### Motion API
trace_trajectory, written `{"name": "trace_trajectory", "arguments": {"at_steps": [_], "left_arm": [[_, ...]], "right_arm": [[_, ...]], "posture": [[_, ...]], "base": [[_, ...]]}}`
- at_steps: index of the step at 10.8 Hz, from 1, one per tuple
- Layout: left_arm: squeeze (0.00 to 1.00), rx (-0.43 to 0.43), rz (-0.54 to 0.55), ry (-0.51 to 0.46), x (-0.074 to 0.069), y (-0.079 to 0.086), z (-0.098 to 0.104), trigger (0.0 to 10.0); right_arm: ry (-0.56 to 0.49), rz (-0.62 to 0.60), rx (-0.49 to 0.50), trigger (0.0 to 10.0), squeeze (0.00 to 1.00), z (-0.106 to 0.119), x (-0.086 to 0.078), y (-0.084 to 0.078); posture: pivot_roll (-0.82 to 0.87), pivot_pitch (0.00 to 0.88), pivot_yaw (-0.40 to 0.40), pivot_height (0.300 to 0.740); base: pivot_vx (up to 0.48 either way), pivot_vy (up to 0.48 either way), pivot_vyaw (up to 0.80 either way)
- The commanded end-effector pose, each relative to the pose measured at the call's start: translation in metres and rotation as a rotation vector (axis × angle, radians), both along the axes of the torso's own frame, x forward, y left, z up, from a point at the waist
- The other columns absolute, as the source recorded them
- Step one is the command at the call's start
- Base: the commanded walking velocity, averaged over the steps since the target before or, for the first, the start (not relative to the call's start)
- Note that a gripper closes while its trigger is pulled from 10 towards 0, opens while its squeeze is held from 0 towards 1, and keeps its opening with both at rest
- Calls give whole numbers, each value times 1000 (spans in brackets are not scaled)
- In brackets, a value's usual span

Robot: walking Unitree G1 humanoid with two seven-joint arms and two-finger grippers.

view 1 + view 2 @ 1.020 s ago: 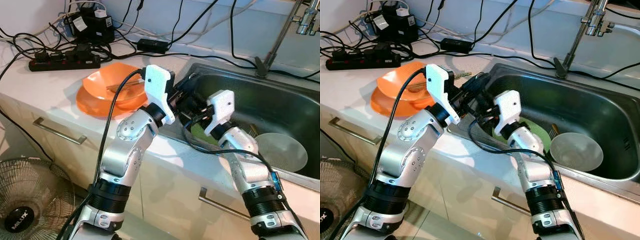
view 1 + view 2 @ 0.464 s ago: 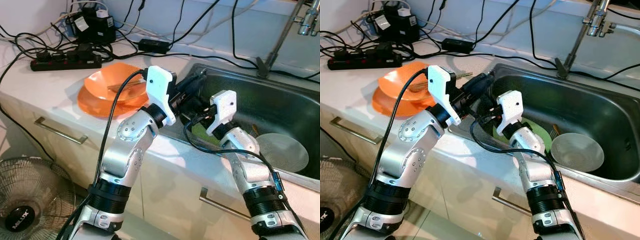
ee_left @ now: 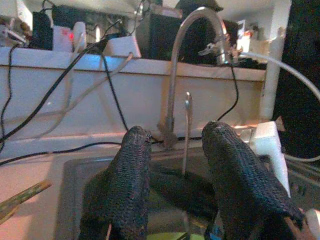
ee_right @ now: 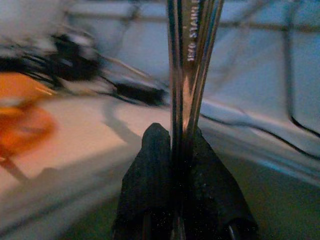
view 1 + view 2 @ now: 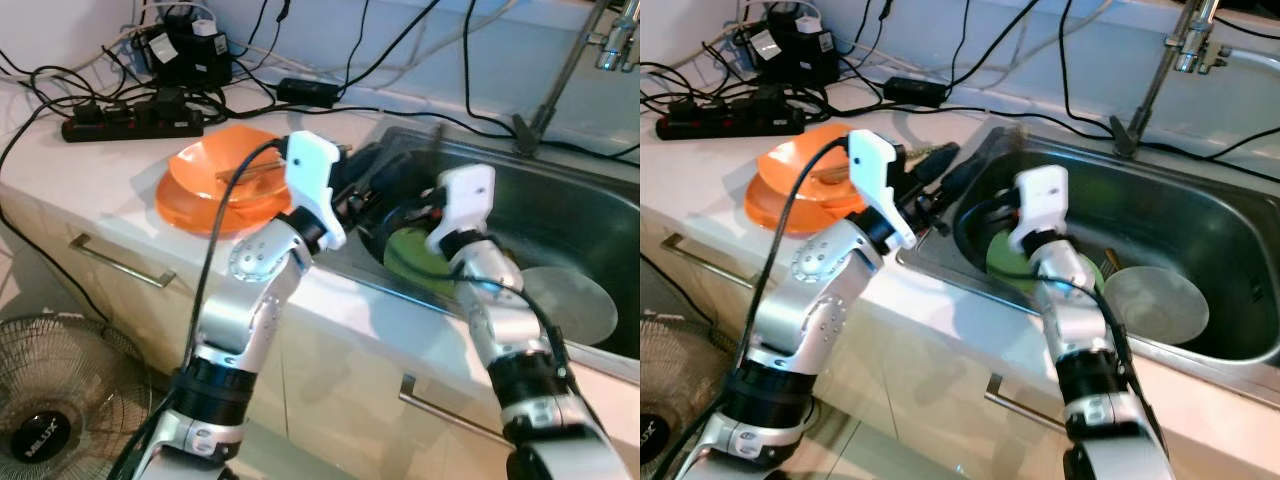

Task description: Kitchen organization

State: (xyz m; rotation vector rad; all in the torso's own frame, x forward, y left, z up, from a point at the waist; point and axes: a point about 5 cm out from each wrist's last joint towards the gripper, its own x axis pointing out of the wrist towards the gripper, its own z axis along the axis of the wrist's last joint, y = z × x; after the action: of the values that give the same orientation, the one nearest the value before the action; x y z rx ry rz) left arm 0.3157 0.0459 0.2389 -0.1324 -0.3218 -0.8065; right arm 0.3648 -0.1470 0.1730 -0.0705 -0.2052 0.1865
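My right gripper [image 4: 175, 137] is shut on a bundle of stainless steel cutlery [image 4: 189, 70], held upright over the left end of the steel sink [image 5: 590, 215]. Below it a green plate [image 5: 420, 255] lies in the sink, with a grey bowl [image 5: 568, 302] to its right. My left gripper [image 3: 172, 135] hovers open at the sink's left rim, pointing across the sink, and the held cutlery [image 3: 186, 130] stands beyond the gap between its fingers [image 5: 362, 178]. Stacked orange bowls [image 5: 205, 185] with chopsticks [image 5: 250, 172] across them sit on the counter to the left.
A power strip [image 5: 130, 122], adapters and many black cables [image 5: 310, 92] crowd the back of the counter. The tap [image 5: 1160, 75] rises behind the sink. Drawer handles [image 5: 120, 265] run along the cabinet front, and a floor fan [image 5: 45, 400] stands at the lower left.
My right gripper has moved to the right with the cutlery, uncovering more of the green plate. The left gripper has barely moved.
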Motion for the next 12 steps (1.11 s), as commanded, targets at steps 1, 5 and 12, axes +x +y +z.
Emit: {"name": "trace_trajectory", "arguments": {"at_steps": [1,5,12], "left_arm": [[0,10,13,16,-1,4,-5,10000],[0,131,69,125,-3,19,-41,10000],[0,357,66,342,-9,17,-95,10000]], "right_arm": [[42,-86,14,10000,0,-5,4,-10],[113,-235,25,10000,0,-16,13,-21],[228,-307,-4,10000,0,-44,13,-29]], "posture": [[126,37,-5,740],[131,41,-10,740],[133,43,-16,740]], "base": [[0,0,0],[0,0,0],[0,0,0]]}}
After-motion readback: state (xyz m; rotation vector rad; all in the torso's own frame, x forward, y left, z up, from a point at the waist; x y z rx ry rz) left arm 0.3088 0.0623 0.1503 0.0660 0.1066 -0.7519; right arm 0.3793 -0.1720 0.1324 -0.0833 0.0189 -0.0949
